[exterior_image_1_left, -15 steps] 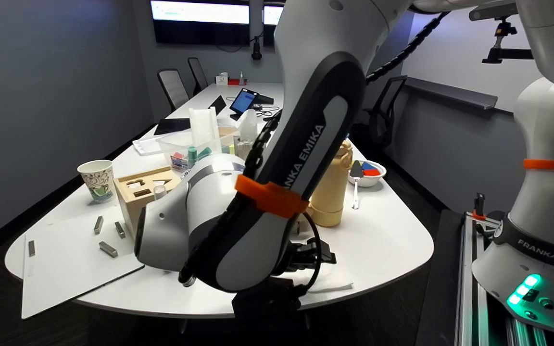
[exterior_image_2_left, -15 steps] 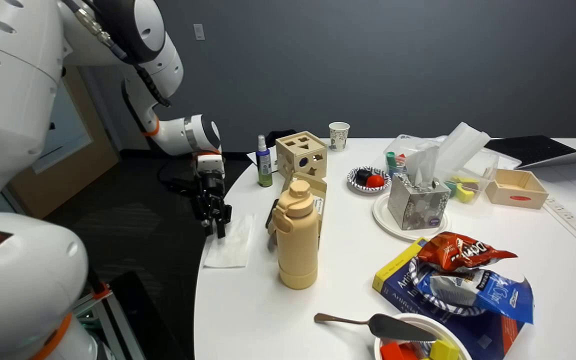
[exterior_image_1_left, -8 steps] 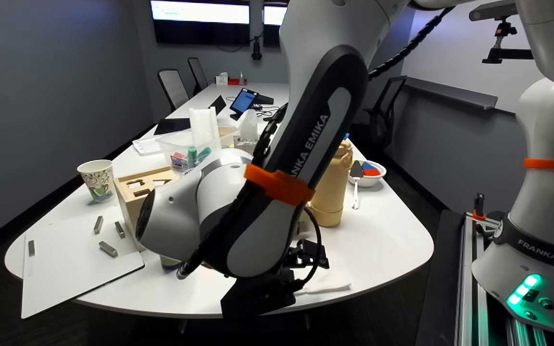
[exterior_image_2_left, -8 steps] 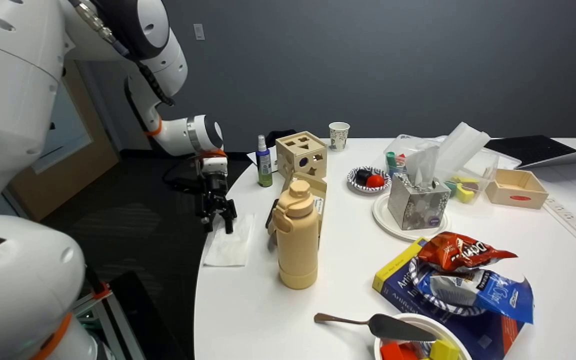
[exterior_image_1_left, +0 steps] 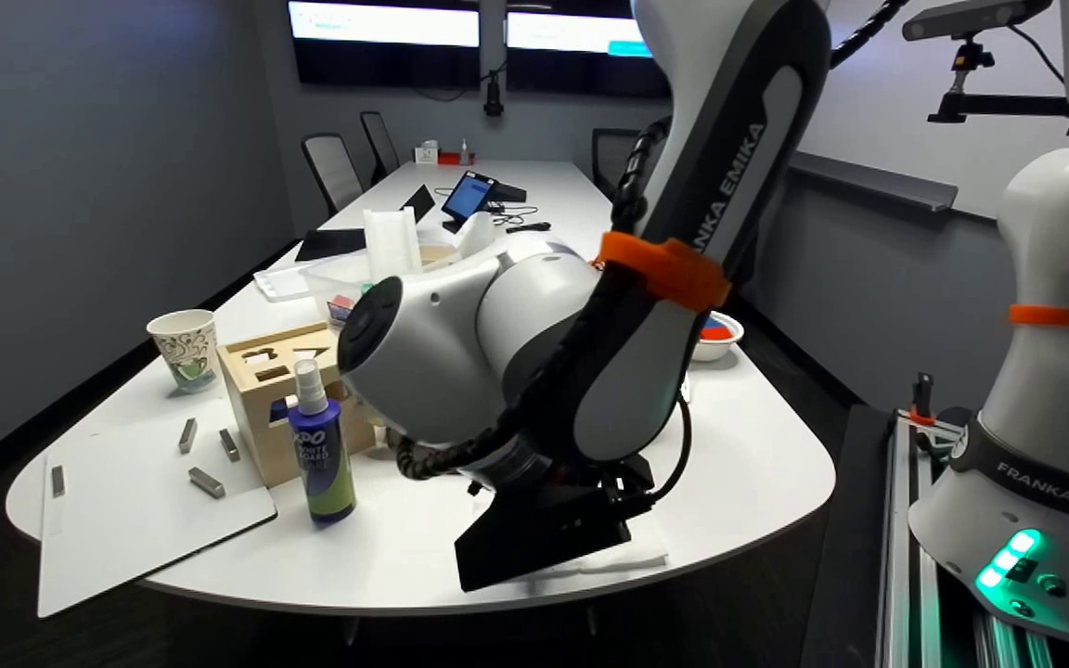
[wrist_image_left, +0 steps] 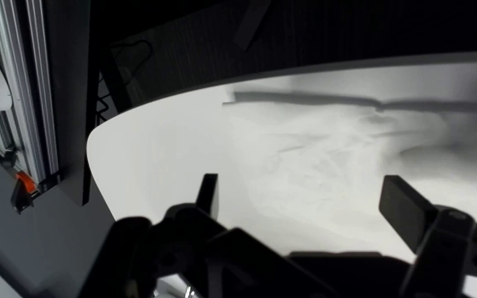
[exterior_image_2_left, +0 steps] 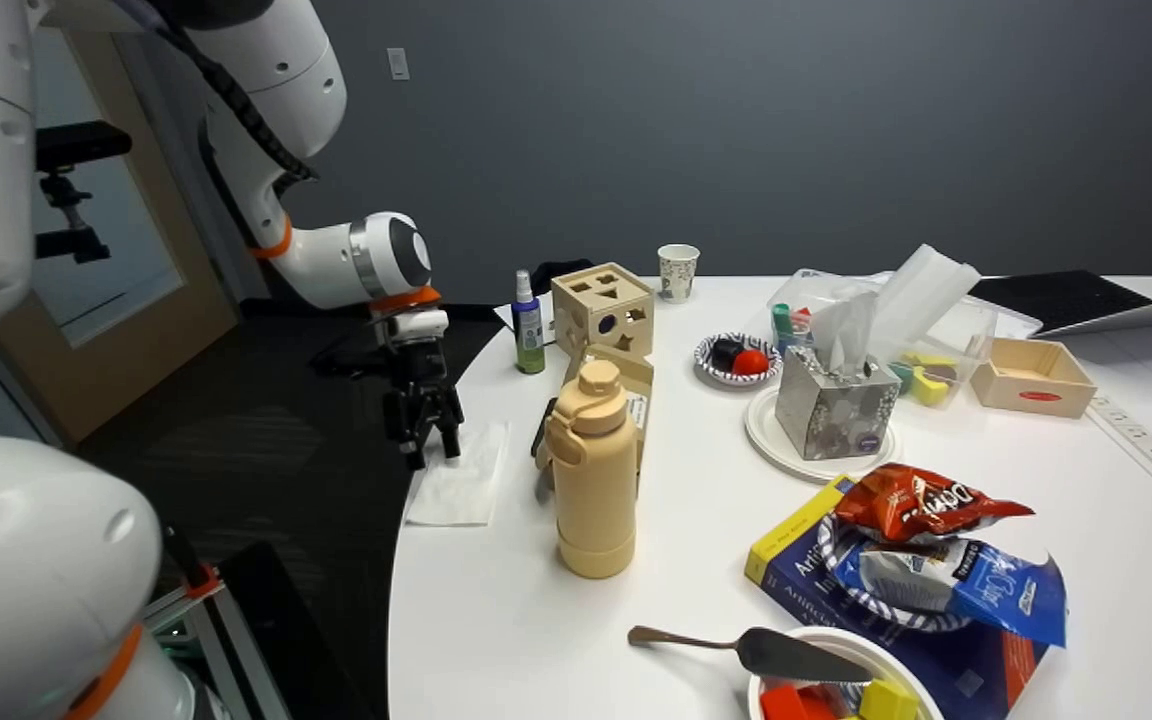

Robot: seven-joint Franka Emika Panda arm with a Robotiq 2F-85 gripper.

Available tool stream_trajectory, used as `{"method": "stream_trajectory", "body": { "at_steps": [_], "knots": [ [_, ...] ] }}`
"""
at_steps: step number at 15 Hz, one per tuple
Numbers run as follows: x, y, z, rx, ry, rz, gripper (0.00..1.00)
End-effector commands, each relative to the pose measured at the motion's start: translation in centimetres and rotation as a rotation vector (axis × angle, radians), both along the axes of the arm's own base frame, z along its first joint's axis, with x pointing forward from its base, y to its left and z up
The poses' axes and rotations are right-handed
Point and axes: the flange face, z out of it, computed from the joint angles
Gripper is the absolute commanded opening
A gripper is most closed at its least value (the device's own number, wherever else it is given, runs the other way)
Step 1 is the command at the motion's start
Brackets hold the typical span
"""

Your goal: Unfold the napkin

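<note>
White napkin point(exterior_image_2_left: 459, 490) lies near the rim of the worktop point(exterior_image_2_left: 521, 640), below the gripper point(exterior_image_2_left: 434, 456) — jaws wide apart, holding nothing, contact not discernible — its long edge roughly parallel to their spread, so pinching that edge probably calls for rotation.

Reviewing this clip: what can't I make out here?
Part of the napkin: behind the black wrist housing in an exterior view.
Whether the claw touches the napkin: too small to tell in an exterior view.
White bowl: cut off by the bottom edge in an exterior view.
Screen text: washed out in an exterior view.
</note>
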Motion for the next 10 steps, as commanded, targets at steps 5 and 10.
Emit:
{"method": "stream_trajectory", "body": {
  "at_steps": [5,10],
  "knots": [
    [-1.3,-6.1,0.6,0.291,-0.093,0.213,1.00],
    [-1.3,-8.9,0.1,0.422,-0.111,0.307,1.00]
  ]
}}
